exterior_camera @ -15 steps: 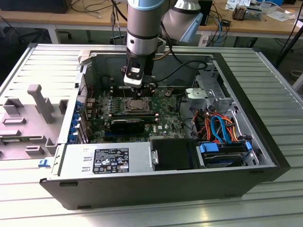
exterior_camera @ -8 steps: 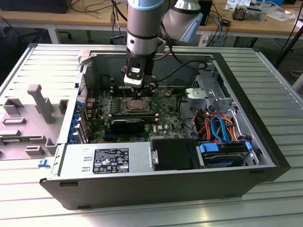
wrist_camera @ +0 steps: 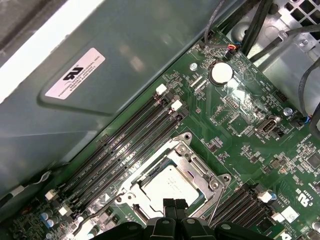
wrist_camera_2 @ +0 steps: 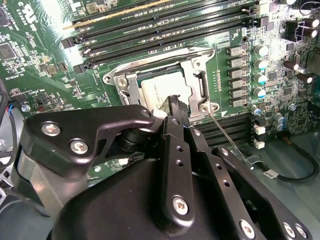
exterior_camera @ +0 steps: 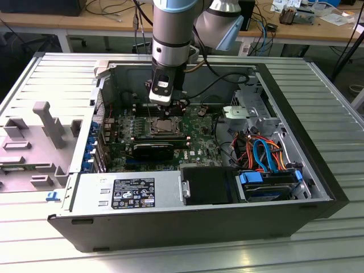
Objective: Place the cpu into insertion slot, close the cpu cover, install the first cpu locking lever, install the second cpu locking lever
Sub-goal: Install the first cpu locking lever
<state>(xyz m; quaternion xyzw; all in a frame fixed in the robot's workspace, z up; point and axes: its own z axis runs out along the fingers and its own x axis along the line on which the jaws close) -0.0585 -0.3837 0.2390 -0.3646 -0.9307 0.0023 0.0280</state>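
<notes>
Reaching down into the open computer case (exterior_camera: 170, 230), the arm (exterior_camera: 173, 34) holds its claw (exterior_camera: 161, 105) straight over the socket (exterior_camera: 165, 126) on the green board (exterior_camera: 200, 142).

Well out to the exterior view's left of the claw, a grey plastic part (exterior_camera: 48, 122) lies on the ribbed table (exterior_camera: 34, 244), outside the case. Between the claw and the camera sits the silver power supply box (exterior_camera: 131, 193). Off to the exterior view's right of the claw, orange and blue cables (exterior_camera: 264, 153) bunch up in the drive bay.

In both wrist views the claw (wrist_camera_2: 175, 105) (wrist_camera: 175, 204) has its two black fingertips (wrist_camera: 169, 205) pressed together with nothing between them. They hang just over the near edge of the chip (wrist_camera_2: 155, 90) (wrist_camera: 167, 185); whether they touch it cannot be told.

The chip lies flat in the socket, its dull silver top showing through the square window of the cover (wrist_camera_2: 197, 75) (wrist_camera: 192, 160). The cover lies down around the chip. A thin wire lever (wrist_camera_2: 230, 140) (wrist_camera: 214, 212) runs out at a slant from one corner of the socket, just beside the claw. Long black memory slots (wrist_camera_2: 160, 25) (wrist_camera: 130, 140) lie beyond the socket on the side away from the claw, and a round coin battery (wrist_camera: 221, 72) sits farther off on the board.
</notes>
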